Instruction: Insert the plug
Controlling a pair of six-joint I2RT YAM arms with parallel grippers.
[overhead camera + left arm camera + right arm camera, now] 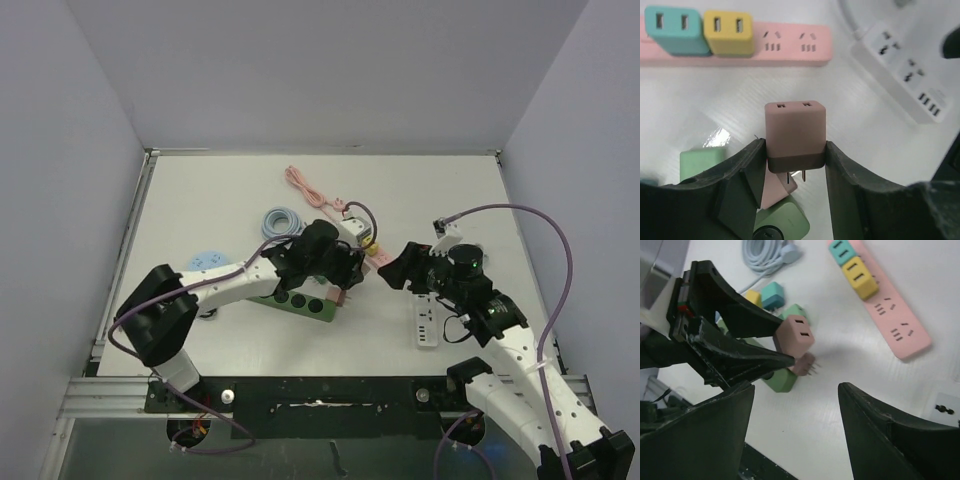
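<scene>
Now, your left gripper (795,152): fingers (740,170) clenched on the pink charger plug (795,130).
Your right gripper (795,390): fingers released, spread wide.
Pink power strip (790,42): two sockets free.

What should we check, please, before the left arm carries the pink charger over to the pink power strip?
1. Grip: pink charger clamped between the left gripper fingers: ok.
2. Both prongs free of the fingers: ok.
3. Free socket on the pink power strip: ok, two open beside the yellow adapter.
4. Prongs lined up over a socket: not ok, the pink charger is off to one side of the strip.
5. Nothing in the right gripper: ok, open and empty.
6. Prongs straight: ok.
</scene>
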